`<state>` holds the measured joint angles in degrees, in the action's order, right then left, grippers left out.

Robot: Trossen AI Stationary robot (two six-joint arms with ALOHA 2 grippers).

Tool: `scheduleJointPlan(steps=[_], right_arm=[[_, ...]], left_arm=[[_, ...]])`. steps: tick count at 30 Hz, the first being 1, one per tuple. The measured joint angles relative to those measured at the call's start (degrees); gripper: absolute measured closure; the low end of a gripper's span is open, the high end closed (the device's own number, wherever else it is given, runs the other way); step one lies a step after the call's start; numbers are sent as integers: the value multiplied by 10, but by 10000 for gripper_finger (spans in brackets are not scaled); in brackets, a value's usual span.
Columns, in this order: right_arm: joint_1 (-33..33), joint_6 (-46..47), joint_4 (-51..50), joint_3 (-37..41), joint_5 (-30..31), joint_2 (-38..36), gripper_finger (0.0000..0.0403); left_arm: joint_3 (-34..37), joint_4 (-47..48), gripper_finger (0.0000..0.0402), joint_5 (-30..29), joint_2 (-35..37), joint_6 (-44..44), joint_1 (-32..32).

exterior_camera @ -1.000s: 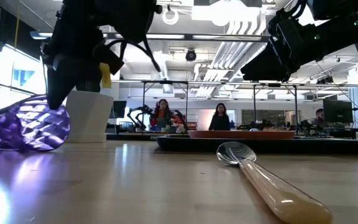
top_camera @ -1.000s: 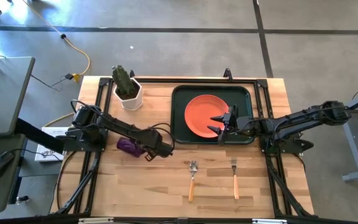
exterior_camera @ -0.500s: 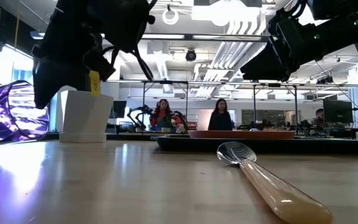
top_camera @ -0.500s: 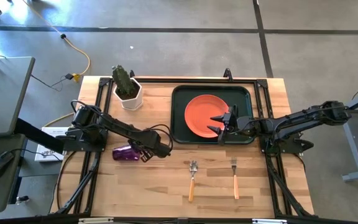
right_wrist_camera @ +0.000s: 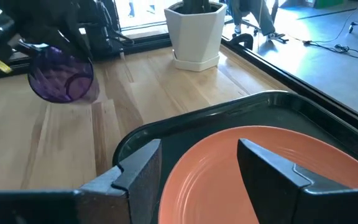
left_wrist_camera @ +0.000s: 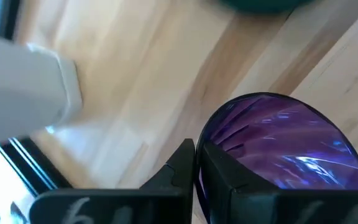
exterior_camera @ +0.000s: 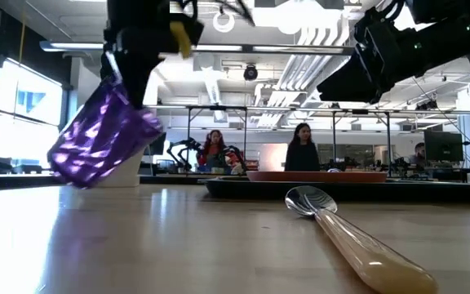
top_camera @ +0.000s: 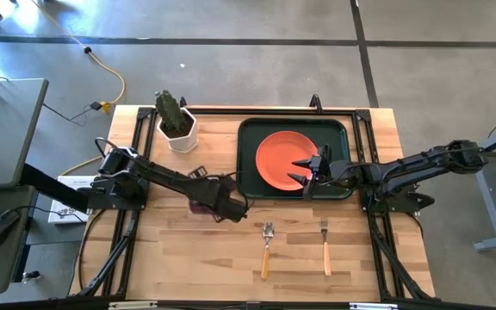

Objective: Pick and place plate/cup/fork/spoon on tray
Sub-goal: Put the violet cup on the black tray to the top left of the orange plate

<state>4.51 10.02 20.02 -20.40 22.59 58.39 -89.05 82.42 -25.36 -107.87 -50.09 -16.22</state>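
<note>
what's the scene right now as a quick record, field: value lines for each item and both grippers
plate: on the tray
cup: lifted off the table, tilted, gripped at its rim by the left gripper
spoon: flat on the table, near edge
fork: flat on the table, beside the spoon
left gripper: shut on the cup, left of the tray
right gripper: open, over the plate's right side
cactus pot: back left of the table

arms: two, dark, jointed | fingers [right_wrist_camera: 135, 171]: matte black, angular, wedge-shaped | left wrist: yellow tag seen, possibly a label | cabling: black loops
</note>
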Motion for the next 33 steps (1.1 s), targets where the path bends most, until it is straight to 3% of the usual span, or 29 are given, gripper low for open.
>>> scheduleJointPlan(steps=[10, 16, 21, 24, 28, 33], right_arm=[[0, -1, -118, -1, -10, -134, 199], [0, 44, -296, -13, 78, -235, 199], [1, 45, -315, -13, 46, -291, 199], [1, 31, -308, -13, 35, -307, 199], [0, 24, -304, -13, 71, -311, 199], [0, 24, -302, -13, 83, -308, 199]], left_arm=[[-20, -123, 394, -79, 43, 70, -40], [-17, -173, 394, -147, 47, 89, -73], [-16, -193, 394, -182, 47, 119, -69], [-16, -220, 394, -211, 47, 187, -48], [-15, -272, 394, -278, 62, 281, 29], [-16, -369, 394, -183, 78, 364, 162]])
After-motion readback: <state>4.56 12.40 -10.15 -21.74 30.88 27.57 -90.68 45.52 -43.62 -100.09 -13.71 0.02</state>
